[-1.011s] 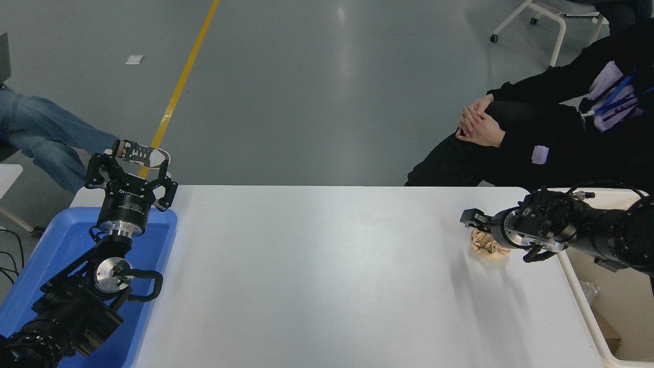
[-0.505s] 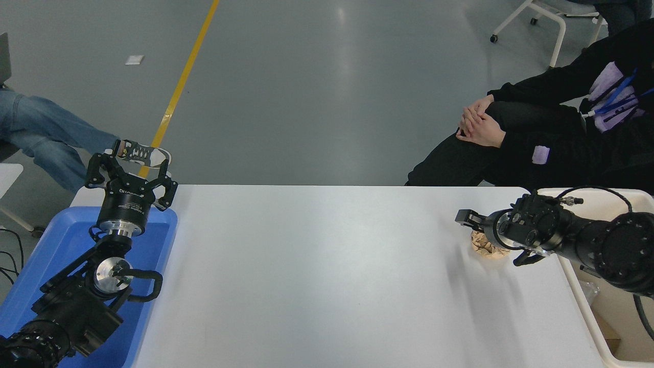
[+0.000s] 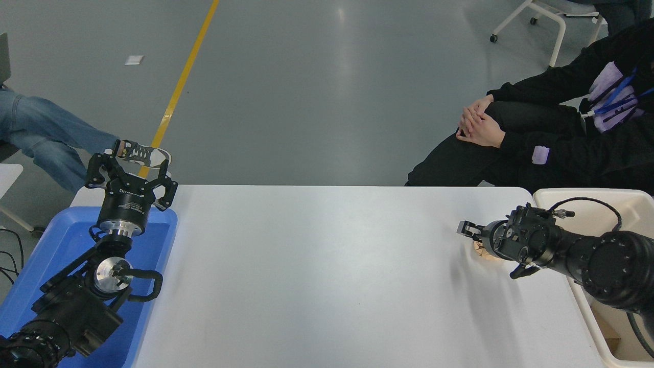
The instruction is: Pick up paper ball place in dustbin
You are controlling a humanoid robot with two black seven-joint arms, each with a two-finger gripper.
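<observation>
The tan paper ball (image 3: 480,247) lies on the white table (image 3: 317,266) near its right edge, mostly hidden under my right gripper (image 3: 488,251). That gripper comes in from the right, low over the ball, with its fingers spread on either side of it. I cannot see whether they touch the paper. The cream-white dustbin (image 3: 575,193) stands just off the table's right edge, behind the right arm. My left gripper (image 3: 131,171) is parked open and empty at the lower left.
A shallow blue tray (image 3: 56,240) sits under the left arm at the table's left end. A seated person in black with clasped hands (image 3: 477,122) is at the far right. A leg in jeans with a shoe (image 3: 140,152) is at the far left.
My right gripper has lowered and pulled slightly towards me over the paper ball, which it now covers more. The left arm has not moved.
</observation>
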